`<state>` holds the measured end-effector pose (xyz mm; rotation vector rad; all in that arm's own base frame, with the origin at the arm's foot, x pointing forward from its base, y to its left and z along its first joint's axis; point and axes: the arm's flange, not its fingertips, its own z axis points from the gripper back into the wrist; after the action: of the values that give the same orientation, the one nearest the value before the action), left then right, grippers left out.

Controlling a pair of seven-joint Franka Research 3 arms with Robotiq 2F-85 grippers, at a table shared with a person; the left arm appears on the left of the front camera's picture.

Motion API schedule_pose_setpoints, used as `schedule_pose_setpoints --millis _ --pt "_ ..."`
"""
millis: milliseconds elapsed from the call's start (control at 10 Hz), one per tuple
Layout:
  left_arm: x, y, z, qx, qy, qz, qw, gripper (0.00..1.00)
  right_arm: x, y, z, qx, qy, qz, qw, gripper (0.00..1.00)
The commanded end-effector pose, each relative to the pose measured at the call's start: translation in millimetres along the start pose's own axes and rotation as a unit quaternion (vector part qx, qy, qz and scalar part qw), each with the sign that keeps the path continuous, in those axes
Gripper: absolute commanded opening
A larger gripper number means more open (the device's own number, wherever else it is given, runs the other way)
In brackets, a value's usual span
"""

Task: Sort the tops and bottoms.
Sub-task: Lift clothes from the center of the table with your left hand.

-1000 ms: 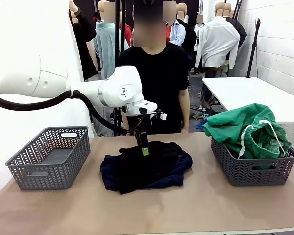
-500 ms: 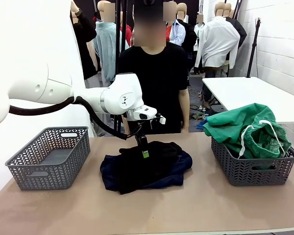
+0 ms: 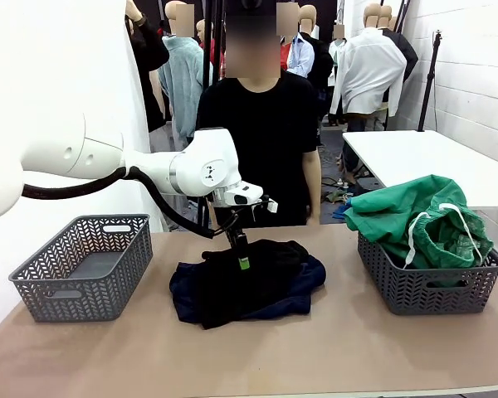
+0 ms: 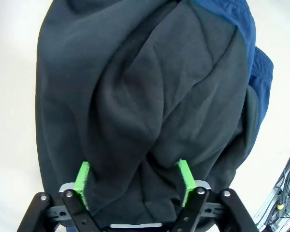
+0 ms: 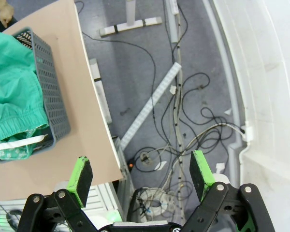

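A pile of dark clothes (image 3: pixel 249 282) lies mid-table: a black garment (image 4: pixel 135 96) on top of a navy blue one (image 4: pixel 241 19). My left gripper (image 3: pixel 243 261) points straight down into the pile's far side. In the left wrist view the left gripper (image 4: pixel 132 166) stands open, its green pads pressed into the black cloth with a fold bulging between them. The green bottoms (image 3: pixel 423 220) with a white drawstring fill the right basket (image 3: pixel 432 290). My right gripper (image 5: pixel 140 162) hangs open and empty past the table's right end, above the floor, with the bottoms (image 5: pixel 9 101) to one side.
An empty grey lattice basket (image 3: pixel 83 265) stands at the table's left. A person (image 3: pixel 261 141) in a black shirt stands behind the far edge, just beyond my left arm. Cables lie on the floor (image 5: pixel 183 96) beside the table edge (image 5: pixel 94 106).
My left gripper has sunk a little lower into the black cloth, and the arm's elbow has swung slightly. The pile and the baskets have not moved.
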<state>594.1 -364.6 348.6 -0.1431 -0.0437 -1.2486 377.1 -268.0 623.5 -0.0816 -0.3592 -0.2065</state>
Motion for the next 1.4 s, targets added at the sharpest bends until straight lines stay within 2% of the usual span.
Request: schedule_pose_setpoints --millis 0,100,200,1300 --pt "0 5 4 -0.015 0.000 -0.003 1.000 0.32 -3 1 -1 -0.004 0.004 0.006 1.000 1.00" --pt "0 5 4 -0.016 0.000 -0.001 1.000 0.12 -3 1 -1 -0.004 0.004 0.006 1.000 1.00" --pt "0 6 4 -0.018 -0.001 0.001 1.000 0.00 -3 1 -1 -0.004 0.004 0.006 1.000 1.00" --pt "-5 -10 38 -0.059 -0.033 -0.002 0.998 0.00 -3 1 -1 -0.004 0.004 0.006 1.000 1.00"
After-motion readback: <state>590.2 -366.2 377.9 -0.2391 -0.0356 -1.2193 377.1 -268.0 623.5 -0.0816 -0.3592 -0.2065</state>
